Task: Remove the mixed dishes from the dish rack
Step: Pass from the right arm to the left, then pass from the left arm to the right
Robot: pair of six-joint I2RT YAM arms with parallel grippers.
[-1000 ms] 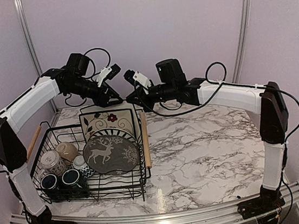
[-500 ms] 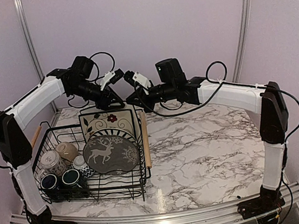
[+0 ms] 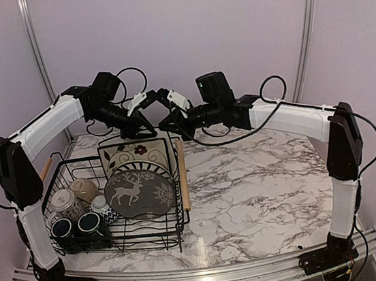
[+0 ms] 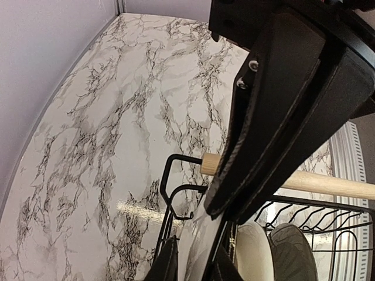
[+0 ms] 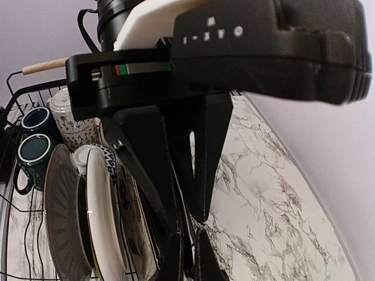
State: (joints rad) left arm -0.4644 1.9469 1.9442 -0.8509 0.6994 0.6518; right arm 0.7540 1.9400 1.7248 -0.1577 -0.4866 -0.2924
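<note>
The black wire dish rack stands at the left with the mixed dishes in it. The square cream floral plate stands upright at the back, and the grey deer plate leans in front of it. My left gripper sits on the top edge of the plain white plate behind the floral one. In the left wrist view its fingers close on either side of the plate's pale rim. My right gripper is shut just beside it, at the plate's right corner; its fingertips point left, toward the left gripper.
A tan mug, a patterned mug and two dark-blue mugs fill the rack's left side. The right wooden handle borders the marble table. The two grippers nearly touch above the rack.
My left gripper has lowered a little, settled onto the plain white plate's top edge and closed on it. The right arm has held still.
</note>
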